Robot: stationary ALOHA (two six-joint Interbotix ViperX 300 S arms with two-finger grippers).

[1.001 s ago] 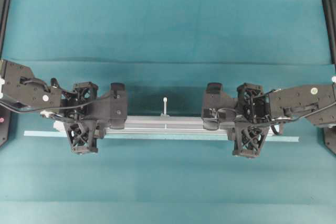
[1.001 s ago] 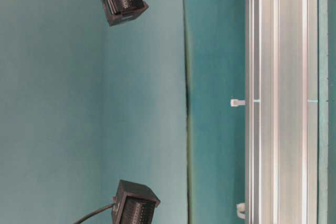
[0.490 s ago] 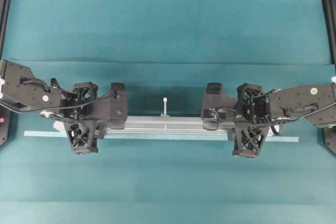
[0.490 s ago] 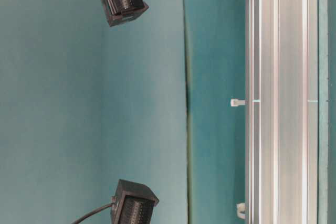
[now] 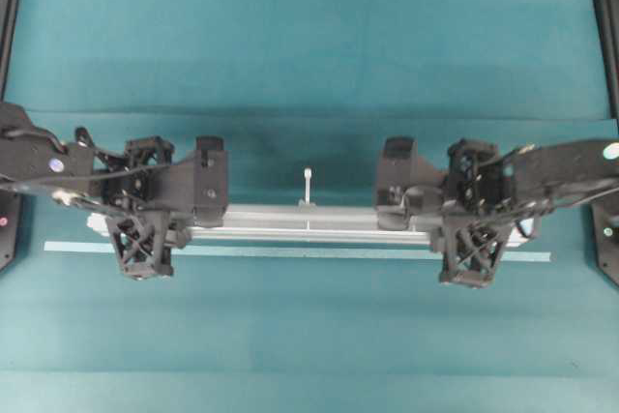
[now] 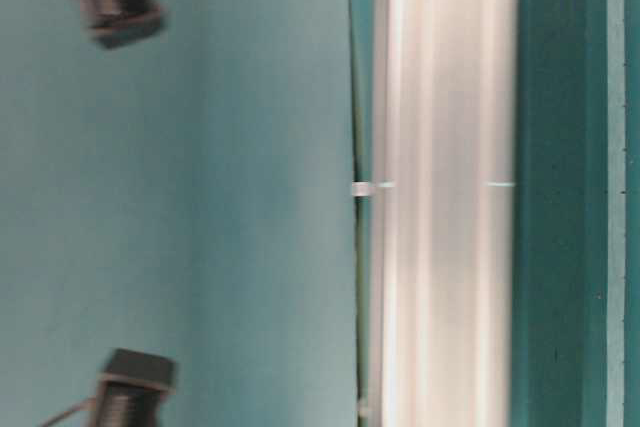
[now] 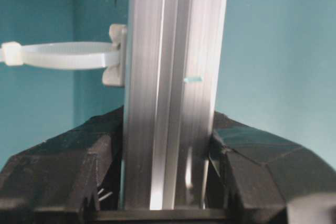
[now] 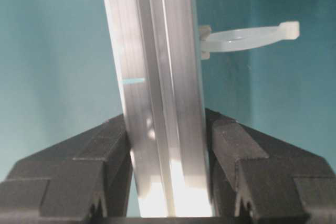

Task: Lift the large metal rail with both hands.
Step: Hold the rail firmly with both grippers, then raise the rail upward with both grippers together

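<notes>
The rail (image 5: 308, 222) lay crosswise over the teal table (image 5: 309, 55), parallel to a thin pale strip (image 5: 290, 252) just in front of it and apart from that strip. The left gripper (image 7: 167, 156) was pinching the rail near its left end, one finger (image 7: 79, 161) pressed against each side. The right gripper (image 8: 167, 150) was pinching the rail near its right end in the same manner. A white cable tie stuck out from the rail's middle on the far edge. In the table-level view the rail (image 6: 445, 187) appeared blurred.
</notes>
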